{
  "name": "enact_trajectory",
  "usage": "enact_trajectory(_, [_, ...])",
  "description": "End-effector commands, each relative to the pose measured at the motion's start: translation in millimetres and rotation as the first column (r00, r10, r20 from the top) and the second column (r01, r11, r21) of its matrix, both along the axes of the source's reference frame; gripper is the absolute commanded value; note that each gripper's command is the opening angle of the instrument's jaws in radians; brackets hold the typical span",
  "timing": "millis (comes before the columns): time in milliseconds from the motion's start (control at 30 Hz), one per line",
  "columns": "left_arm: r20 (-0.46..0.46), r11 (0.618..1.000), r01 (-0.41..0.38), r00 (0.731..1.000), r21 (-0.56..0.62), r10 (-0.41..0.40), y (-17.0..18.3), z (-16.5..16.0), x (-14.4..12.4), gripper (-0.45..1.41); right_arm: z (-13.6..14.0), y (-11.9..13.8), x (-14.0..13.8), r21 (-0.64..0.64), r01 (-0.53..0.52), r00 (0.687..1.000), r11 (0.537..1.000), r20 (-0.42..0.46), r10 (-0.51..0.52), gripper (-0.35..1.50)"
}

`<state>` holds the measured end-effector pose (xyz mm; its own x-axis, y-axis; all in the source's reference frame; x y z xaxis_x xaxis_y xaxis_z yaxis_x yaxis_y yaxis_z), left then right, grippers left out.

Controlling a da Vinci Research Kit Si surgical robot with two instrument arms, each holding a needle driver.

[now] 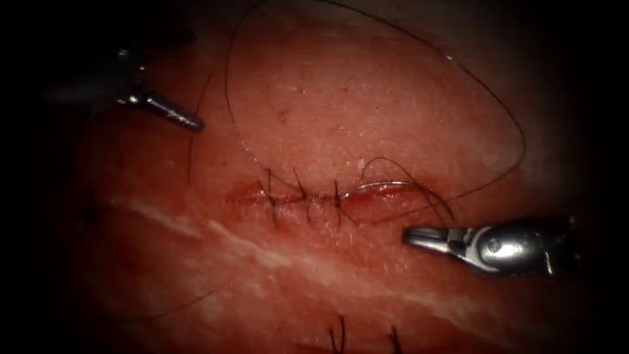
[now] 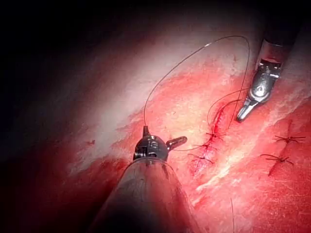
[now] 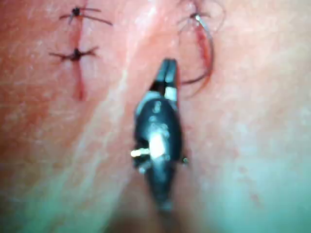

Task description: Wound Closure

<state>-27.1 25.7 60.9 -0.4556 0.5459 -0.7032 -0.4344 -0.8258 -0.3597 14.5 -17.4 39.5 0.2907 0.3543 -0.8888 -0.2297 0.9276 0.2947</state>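
Note:
The cut (image 1: 393, 195) runs across the tissue (image 1: 367, 111), with three dark stitches (image 1: 304, 196) on its left part. The curved needle (image 1: 383, 185) lies along the cut just right of the third stitch, and neither tool holds it. Its left end meets the tissue there; I cannot tell whether it is buried. Thread (image 1: 458, 69) sweeps from the needle in a wide loop over the far tissue. My left tool (image 1: 196, 123) is up left of the cut, its jaws wide open. My right tool (image 1: 411, 236) hovers just below the cut's right end, shut and empty.
A pale fatty band (image 1: 262, 252) crosses the tissue below the cut. Further stitches (image 1: 341, 337) of a second closed cut sit at the near edge, also seen as stitches (image 3: 75, 53) beside my right tool (image 3: 168, 65). A loose thread end (image 1: 183, 305) lies low on the left.

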Motion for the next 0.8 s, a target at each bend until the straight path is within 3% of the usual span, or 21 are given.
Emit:
enact_trajectory(33, [-0.005, 1.000, 0.003, 1.000, -0.004, -0.003, 0.0, 1.3, -1.0, 0.73, 0.5, -1.4, 0.5, 0.005, 0.003, 1.000, 1.000, -0.001, -0.003, -0.30])
enact_trajectory(267, [-0.028, 0.996, 0.087, 0.996, 0.022, -0.086, 2.3, 4.0, -2.4, 0.69, 1.0, -2.1, 0.8, -0.002, 0.006, 1.000, 1.000, -0.005, -0.006, -0.30])
enact_trajectory(800, [-0.047, 0.989, 0.149, 0.988, 0.008, -0.149, 3.9, 3.5, -1.1, 0.69, 1.4, -2.7, 1.2, -0.004, 0.018, 1.000, 1.000, -0.005, -0.018, -0.30])
